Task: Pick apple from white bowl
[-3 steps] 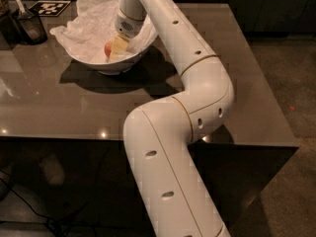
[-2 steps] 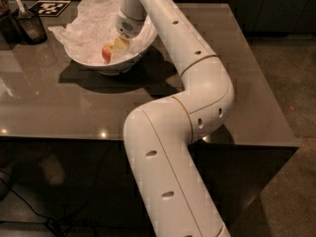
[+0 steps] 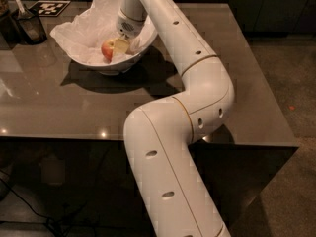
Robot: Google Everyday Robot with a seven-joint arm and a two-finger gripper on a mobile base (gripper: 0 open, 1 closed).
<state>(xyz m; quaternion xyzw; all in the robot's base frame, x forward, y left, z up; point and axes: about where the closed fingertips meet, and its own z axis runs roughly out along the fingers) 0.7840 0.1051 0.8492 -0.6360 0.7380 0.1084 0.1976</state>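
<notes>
Gripper (image 3: 117, 47) is located inside the white bowl (image 3: 109, 69), lowered from above at the end of the white arm (image 3: 197, 83), which rises from the bottom of the view, bends over the near right part of the table (image 3: 74, 102) and reaches across to the bowl. One pale yellowish pad of the gripper lies against the right side of the apple (image 3: 106, 50). The opposite side of the gripper is hidden behind the wrist and the fruit, so it cannot be told whether the jaws are spread or pinching the apple. Apple is red with a lighter patch and sits low in the bowl, near its front and about midway across, resting on the crumpled white tissue paper (image 3: 84, 28) that lines the bowl and stands up above the rim on the left and far sides. Bowl stands on the far left part of the dark glossy table and casts a shadow towards the near side. Small dark cup (image 3: 30, 27) with a utensil (image 3: 16, 3) standing in it is noted at the far left corner, apart from the bowl. Black-and-white marker tag (image 3: 48, 7) lies flat on the table just behind the cup, left of the bowl.
</notes>
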